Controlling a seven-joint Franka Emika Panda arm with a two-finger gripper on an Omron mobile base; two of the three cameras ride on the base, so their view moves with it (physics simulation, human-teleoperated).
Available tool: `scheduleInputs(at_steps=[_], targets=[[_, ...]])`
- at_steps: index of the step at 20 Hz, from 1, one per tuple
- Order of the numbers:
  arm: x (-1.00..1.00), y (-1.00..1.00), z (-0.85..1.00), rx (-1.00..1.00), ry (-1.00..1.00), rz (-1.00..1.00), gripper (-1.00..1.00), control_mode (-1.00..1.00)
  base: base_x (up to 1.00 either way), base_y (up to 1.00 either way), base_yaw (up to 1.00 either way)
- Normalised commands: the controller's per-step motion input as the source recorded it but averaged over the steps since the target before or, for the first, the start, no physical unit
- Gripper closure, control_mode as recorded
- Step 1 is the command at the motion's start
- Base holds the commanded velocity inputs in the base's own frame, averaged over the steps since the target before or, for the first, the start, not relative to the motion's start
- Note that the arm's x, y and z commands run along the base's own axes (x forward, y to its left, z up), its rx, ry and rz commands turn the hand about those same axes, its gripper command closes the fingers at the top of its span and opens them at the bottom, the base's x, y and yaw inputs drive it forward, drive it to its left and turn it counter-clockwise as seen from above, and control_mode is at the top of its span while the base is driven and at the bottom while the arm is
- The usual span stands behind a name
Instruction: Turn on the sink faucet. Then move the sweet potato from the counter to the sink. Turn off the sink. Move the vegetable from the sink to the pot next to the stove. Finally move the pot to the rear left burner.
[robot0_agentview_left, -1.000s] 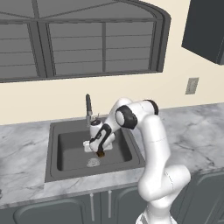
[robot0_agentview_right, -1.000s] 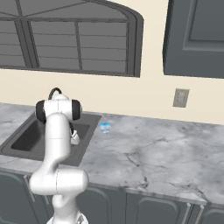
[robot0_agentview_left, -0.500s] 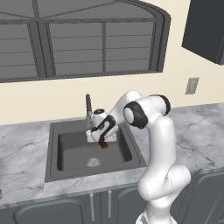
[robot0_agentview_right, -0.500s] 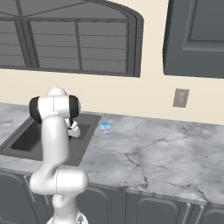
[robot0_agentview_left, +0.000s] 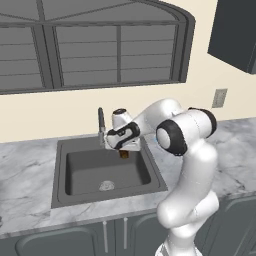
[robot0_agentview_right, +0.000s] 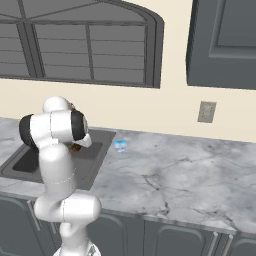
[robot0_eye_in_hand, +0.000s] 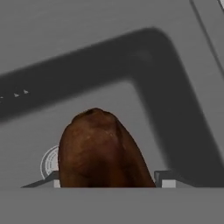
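Note:
My gripper (robot0_agentview_left: 124, 151) is shut on the brown sweet potato (robot0_agentview_left: 124, 155) and holds it above the dark sink basin (robot0_agentview_left: 85, 172), near its rear right corner. In the hand view the sweet potato (robot0_eye_in_hand: 103, 151) bulges up between the two fingertips (robot0_eye_in_hand: 165, 180), with the basin floor and round drain (robot0_eye_in_hand: 48, 162) below it. The dark faucet (robot0_agentview_left: 101, 126) stands at the sink's back rim, just left of the hand. From the right base view the sweet potato (robot0_agentview_right: 76, 147) peeks out beside the arm's elbow, over the sink (robot0_agentview_right: 30, 162).
Grey marble counter (robot0_agentview_right: 165, 175) runs right of the sink, with a small blue object (robot0_agentview_right: 120, 145) near the back wall. A wall outlet (robot0_agentview_right: 206, 112) and a dark upper cabinet (robot0_agentview_right: 225, 45) are on the right. A window (robot0_agentview_left: 100, 47) lies behind the sink.
The arm has lifted the sweet potato from low in the basin up to about rim height, toward the rear right corner. The elbow has swung outward.

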Motion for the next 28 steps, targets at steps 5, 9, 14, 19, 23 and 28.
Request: scheduleInputs(at_steps=[5, 9, 14, 19, 23, 28], targets=[[-0.38, -0.27, 0.75, 0.0, 0.0, -0.05, 1.0, -1.0, 0.0, 0.0, 0.0], [-0.39, -0.25, 0.66, 0.0, 0.0, -0.03, 1.0, -1.0, 0.0, 0.0, 0.0], [-0.41, -0.32, 0.66, 0.0, -0.02, -0.01, 1.0, -1.0, 0.0, 0.0, 0.0], [-0.11, -0.06, 0.31, -0.01, -0.02, -0.01, 1.0, -1.0, 0.0, 0.0, 0.0], [-0.01, 0.0, 0.0, 0.0, 0.0, -0.01, 1.0, -1.0, 0.0, 0.0, 0.0], [0.0, 0.0, 0.0, 0.0, 0.0, 0.0, 1.0, 1.0, -0.23, -0.2, -0.39]])
